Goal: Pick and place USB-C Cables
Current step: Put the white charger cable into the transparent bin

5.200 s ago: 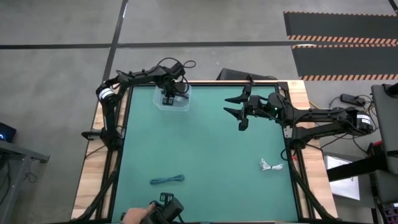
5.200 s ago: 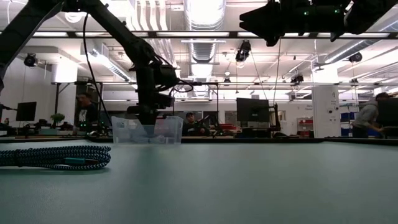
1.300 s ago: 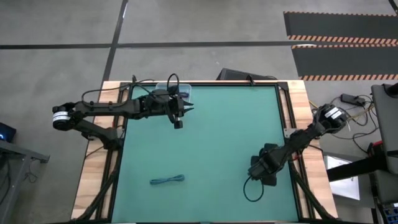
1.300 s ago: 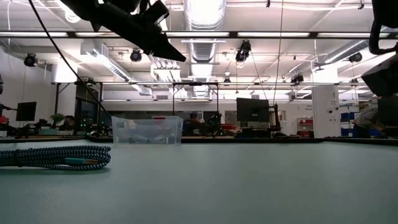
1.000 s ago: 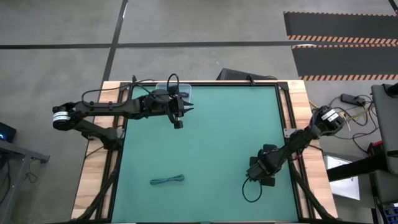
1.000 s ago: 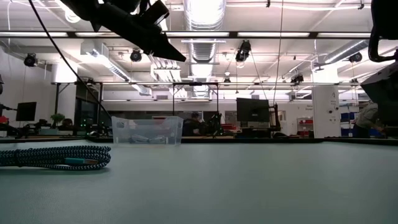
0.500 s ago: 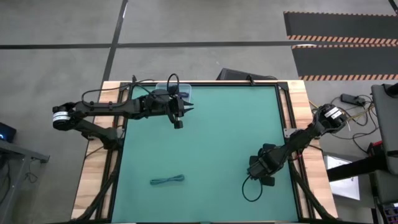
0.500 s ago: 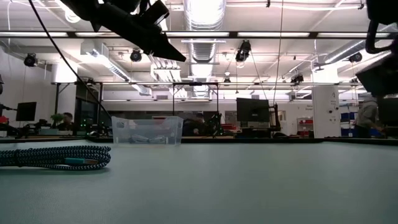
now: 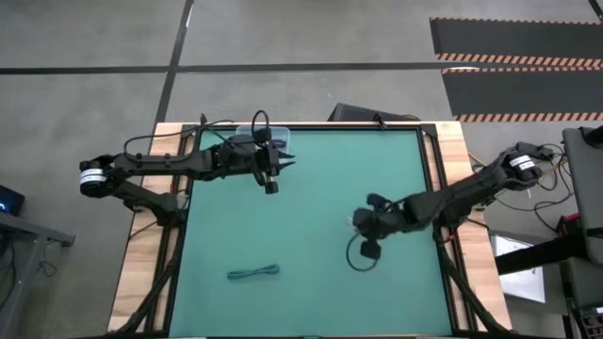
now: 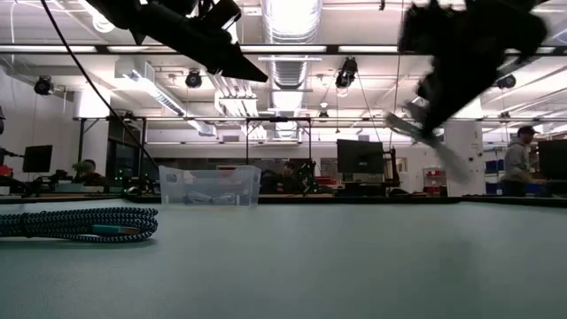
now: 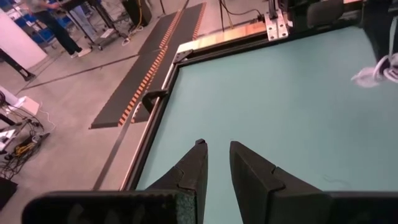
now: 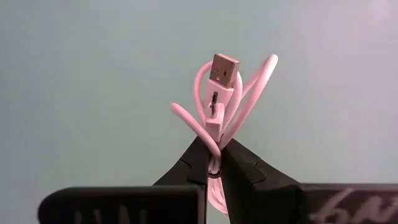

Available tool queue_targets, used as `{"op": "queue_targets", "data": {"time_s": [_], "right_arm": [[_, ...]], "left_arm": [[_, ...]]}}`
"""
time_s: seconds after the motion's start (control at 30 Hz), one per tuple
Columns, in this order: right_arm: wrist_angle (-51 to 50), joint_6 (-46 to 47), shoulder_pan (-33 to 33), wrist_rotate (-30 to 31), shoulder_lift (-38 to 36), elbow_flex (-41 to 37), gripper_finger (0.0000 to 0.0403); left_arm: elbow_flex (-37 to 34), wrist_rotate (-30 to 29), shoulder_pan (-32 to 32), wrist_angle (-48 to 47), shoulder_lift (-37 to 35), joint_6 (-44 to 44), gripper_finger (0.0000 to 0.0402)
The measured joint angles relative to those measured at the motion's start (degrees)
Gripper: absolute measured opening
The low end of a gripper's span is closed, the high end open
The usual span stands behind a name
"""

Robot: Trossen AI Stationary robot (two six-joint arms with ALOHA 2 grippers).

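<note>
A white USB-C cable bundle (image 12: 221,102) is lifted in my right gripper (image 12: 213,149), which is shut on it above the table's middle right (image 9: 363,223). It also shows as a pale shape (image 11: 376,71) in the left wrist view. A teal braided cable (image 9: 252,273) lies flat near the table's near left edge (image 10: 80,223). My left gripper (image 9: 273,171) hovers at the far left beside the clear bin (image 10: 210,186), its fingers (image 11: 249,168) a little apart with nothing between them. My right gripper pinches the white bundle's loops just under the upright USB plug (image 12: 214,127) between its two fingertips. The fingers slant downward toward the table. The plug and loops stick out past the fingertips, and the bundle is clear of the table.
The clear bin (image 9: 254,139) stands at the far left edge, partly under my left arm. A black frame (image 9: 452,141) borders the green mat. The mat's middle (image 9: 320,188) is bare. A person (image 10: 521,164) stands in the room beyond the table.
My right gripper has shut on the white cable near the table's right edge, then risen and swung toward the table's left and far side. The cable has come up off the mat with it.
</note>
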Motion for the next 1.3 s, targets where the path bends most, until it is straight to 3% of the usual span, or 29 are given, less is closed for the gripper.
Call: {"op": "queue_targets", "data": {"time_s": [0.27,0.5,0.77,1.3], "right_arm": [[19.96,-22.85,-9.49,1.17,0.5,-0.9,0.0013],[41.57,-33.87,-15.9,-2.43,3.87,-4.37,0.0013],[64.94,-37.08,-21.34,-10.41,9.91,-6.89,0.0013],[85.1,-37.8,-24.12,-11.51,15.91,-7.86,0.0013]], "left_arm": [[0.0,0.01,-0.07,1.57,0.0,-2.97,0.0052],[0.0,0.02,-0.11,1.92,0.0,-6.07,0.0052],[0.0,0.04,-0.12,2.01,0.0,-8.08,0.0052],[0.0,0.22,-0.48,1.11,0.0,-12.05,0.0052]]}}
